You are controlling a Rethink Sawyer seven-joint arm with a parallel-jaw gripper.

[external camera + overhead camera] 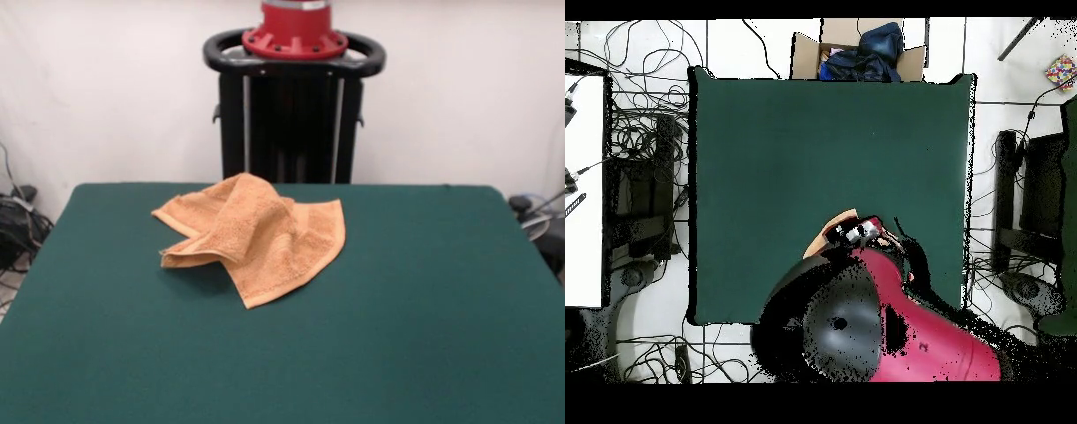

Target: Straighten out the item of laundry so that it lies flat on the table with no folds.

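The orange-tan towel (256,234) lies crumpled on the green table (397,309), left of centre and towards the far side. One flap is folded over the middle and a corner points towards the camera. In the overhead view only a thin orange strip of the towel (842,216) shows past the red arm (905,320), which covers the rest. The arm's end with the gripper (860,233) is above the towel near the table's (815,140) bottom edge. The front view shows no gripper.
The black pedestal with its red base (291,115) stands behind the table's far edge. In the overhead view a cardboard box of blue cloth (860,55) sits beyond the top edge. Cables (645,140) lie on the floor at both sides.
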